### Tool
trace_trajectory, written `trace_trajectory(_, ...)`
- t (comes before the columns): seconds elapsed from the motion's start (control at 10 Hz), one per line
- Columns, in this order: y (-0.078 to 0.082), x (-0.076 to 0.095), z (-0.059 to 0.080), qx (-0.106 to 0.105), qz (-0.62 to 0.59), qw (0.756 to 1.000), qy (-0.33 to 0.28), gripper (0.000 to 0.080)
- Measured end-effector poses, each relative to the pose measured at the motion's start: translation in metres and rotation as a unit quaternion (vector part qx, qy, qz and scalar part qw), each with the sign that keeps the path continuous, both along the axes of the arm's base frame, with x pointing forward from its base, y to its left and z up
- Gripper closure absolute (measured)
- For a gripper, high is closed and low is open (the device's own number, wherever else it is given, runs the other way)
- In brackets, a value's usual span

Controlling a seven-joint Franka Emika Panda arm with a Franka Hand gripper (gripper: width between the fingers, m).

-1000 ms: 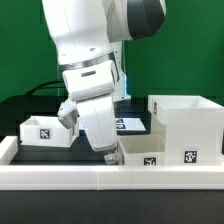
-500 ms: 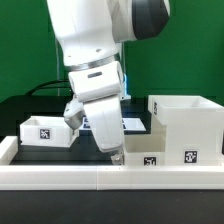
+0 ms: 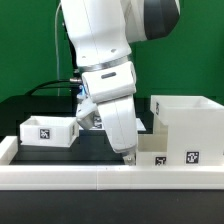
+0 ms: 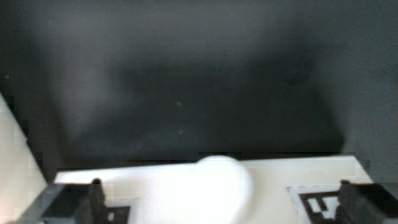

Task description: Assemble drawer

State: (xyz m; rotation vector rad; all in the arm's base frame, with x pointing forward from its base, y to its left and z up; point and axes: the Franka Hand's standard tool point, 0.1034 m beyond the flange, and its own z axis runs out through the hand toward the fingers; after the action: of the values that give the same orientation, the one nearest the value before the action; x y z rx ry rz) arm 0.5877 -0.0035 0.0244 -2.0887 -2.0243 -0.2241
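The tall white box housing (image 3: pixel 186 124) stands at the exterior view's right, with a tag low on its front. One small tagged tray (image 3: pixel 47 130) sits at the left. The second small tray (image 3: pixel 152 152) lies right beside the housing, behind the border wall. My gripper (image 3: pixel 128 156) is down at this tray's left end. In the wrist view my gripper (image 4: pixel 217 205) has its fingers (image 4: pixel 89 203) far apart, open, with a blurred white part of the tray (image 4: pixel 210 185) between them and tags showing beside each finger.
A low white border wall (image 3: pixel 60 176) runs along the front of the black table (image 4: pixel 196 80). The arm's large white body (image 3: pixel 105 70) hides the middle of the table behind it. A green backdrop closes the rear.
The arm has swung toward the exterior view's right and the gripper now sits just as low, at the second tray's left end. The tray looks shifted closer to the housing.
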Motion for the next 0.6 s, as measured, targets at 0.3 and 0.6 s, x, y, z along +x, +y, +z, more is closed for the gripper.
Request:
trace_trajectory(0.3,0.0033,-0.0008,-0.0016,0.0,0.0,1.0,-0.001,0.015)
trace_trajectory(0.6,0.0048,0.0012,-0.0003,-0.016,0.001,1.0,0.0,0.015)
